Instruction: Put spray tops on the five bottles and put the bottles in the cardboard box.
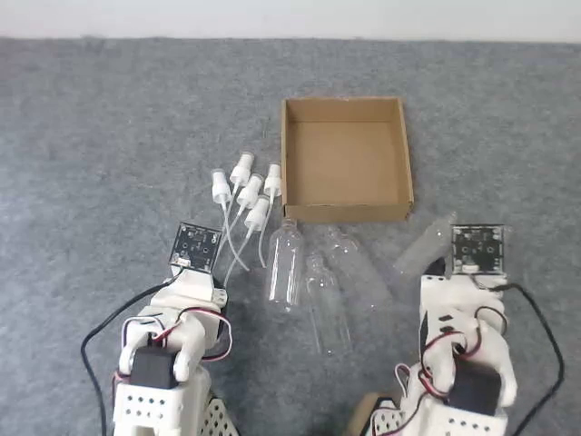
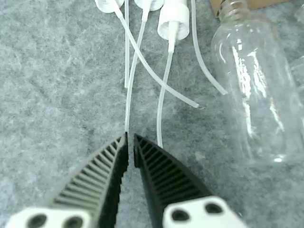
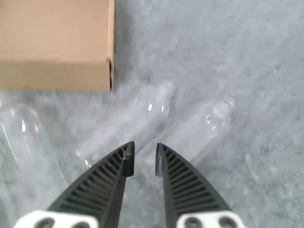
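Several clear plastic bottles (image 1: 287, 263) lie on their sides on the grey carpet, in front of the open cardboard box (image 1: 406, 154). None has a top on. Several white spray tops (image 1: 247, 189) with long thin tubes lie in a cluster left of the box. My left gripper (image 2: 130, 137) is shut with nothing in it, its tips at the end of one tube (image 2: 133, 80), and a bottle (image 2: 256, 90) lies beside it. My right gripper (image 3: 144, 148) hovers slightly open over two bottles (image 3: 137, 118) lying side by side near the box corner (image 3: 107, 71).
The left arm (image 1: 195, 247) and right arm (image 1: 477, 250) stand at the near edge, either side of the bottles. The box holds nothing. Bare carpet stretches to the far left, far right and behind the box.
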You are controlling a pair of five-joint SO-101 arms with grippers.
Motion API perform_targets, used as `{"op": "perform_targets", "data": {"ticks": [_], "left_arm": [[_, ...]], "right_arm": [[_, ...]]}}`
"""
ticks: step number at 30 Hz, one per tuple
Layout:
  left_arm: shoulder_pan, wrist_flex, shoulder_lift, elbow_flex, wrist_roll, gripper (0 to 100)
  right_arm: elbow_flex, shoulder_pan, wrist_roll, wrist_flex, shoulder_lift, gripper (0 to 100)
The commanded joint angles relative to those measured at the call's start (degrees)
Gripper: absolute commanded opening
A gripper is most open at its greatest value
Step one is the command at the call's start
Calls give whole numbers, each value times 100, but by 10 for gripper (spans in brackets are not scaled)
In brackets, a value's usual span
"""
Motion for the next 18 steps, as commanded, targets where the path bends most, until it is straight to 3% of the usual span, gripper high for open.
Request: {"op": "perform_targets", "data": {"ticks": [1, 7, 11, 18], "left_arm": [[0, 0, -114, -66, 26, 13], [-9, 0, -114, -66, 26, 13], [-9, 0, -114, -66, 26, 13], [-9, 0, -114, -66, 26, 13]], "right_arm": [[-563, 127, -360, -57, -75, 61], [-791, 910, -888, -980, 963, 110], [-1240, 1015, -1222, -1253, 2571, 203], [-2101, 1200, -1846, -1974, 5402, 221]]}}
